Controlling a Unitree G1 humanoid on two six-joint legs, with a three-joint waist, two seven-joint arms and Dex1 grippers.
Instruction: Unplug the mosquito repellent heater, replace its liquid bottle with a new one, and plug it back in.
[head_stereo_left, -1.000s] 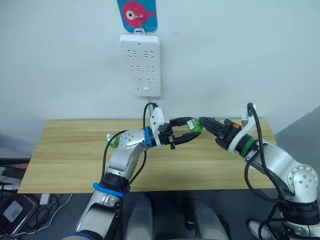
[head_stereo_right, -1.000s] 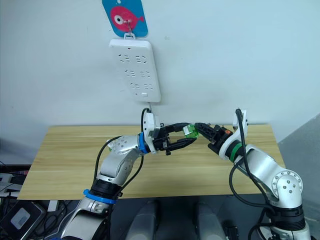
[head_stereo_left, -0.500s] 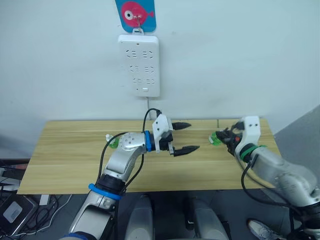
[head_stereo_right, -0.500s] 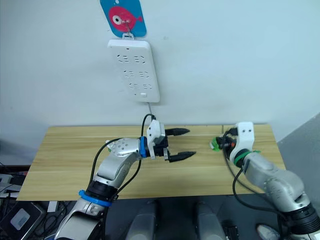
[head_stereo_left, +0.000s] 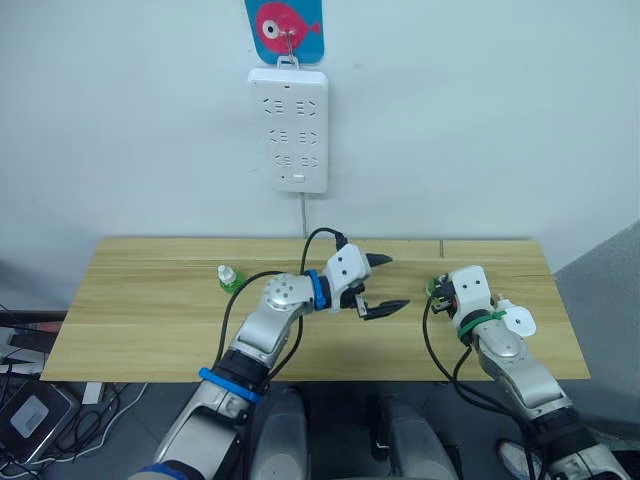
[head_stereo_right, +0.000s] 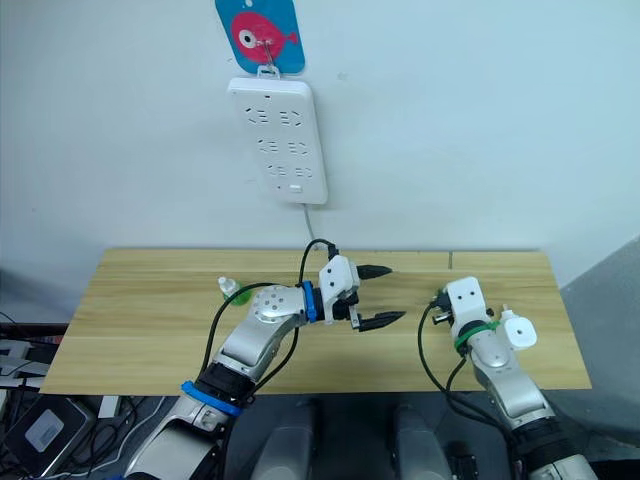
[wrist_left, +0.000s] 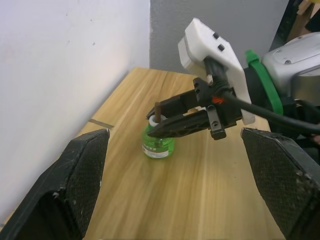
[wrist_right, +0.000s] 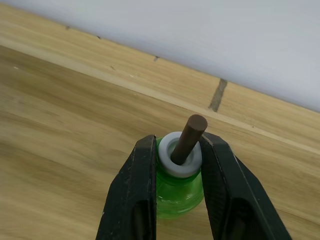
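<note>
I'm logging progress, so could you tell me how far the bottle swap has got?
Done: the power strip has nothing plugged in, and the old bottle is out, wick bare. In hand: the right gripper holds it upright on the table. Left: the capped bottle stands untouched and the left gripper is open and empty; fitting and replugging remain.

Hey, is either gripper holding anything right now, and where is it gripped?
The right gripper clamps the small capless translucent green bottle at its neck, just below the white collar and brown wick. The left gripper is open and holds nothing.
</note>
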